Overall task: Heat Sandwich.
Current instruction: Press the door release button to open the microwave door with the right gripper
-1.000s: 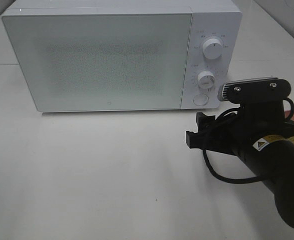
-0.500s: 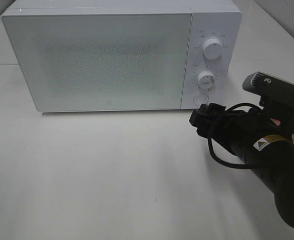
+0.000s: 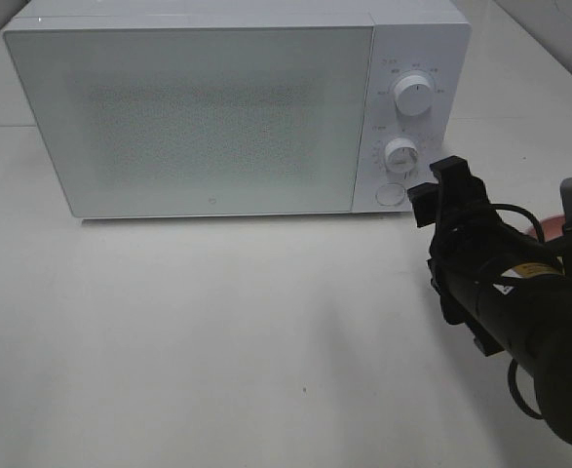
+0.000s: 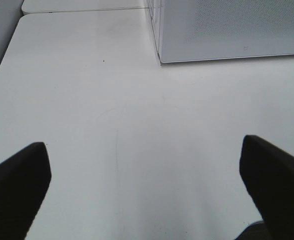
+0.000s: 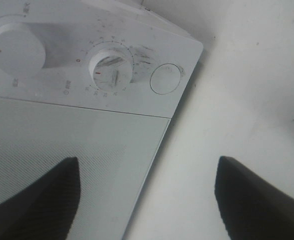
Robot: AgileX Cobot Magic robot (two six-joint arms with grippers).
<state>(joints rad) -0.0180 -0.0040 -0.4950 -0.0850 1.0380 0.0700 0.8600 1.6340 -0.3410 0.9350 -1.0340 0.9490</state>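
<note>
The white microwave (image 3: pixel 198 117) stands at the back of the table with its door shut. My right gripper (image 3: pixel 439 192) hovers just off its lower right corner, close to the round button (image 3: pixel 390 194). In the right wrist view the right gripper (image 5: pixel 147 200) is open and empty, facing the two knobs and the round button (image 5: pixel 166 78). My left gripper (image 4: pixel 144 190) is open and empty over bare table, with the microwave's corner (image 4: pixel 227 30) ahead of it. The sandwich is hidden from every view.
A sliver of pink plate (image 3: pixel 547 226) peeks out behind the right arm at the right edge. The upper knob (image 3: pixel 413 97) and lower knob (image 3: pixel 400 153) sit on the microwave's control panel. White table (image 3: pixel 217 331) stretches in front.
The right arm has turned its wrist and shifted the gripper slightly, still near the microwave's lower right corner. The left gripper has not changed.
</note>
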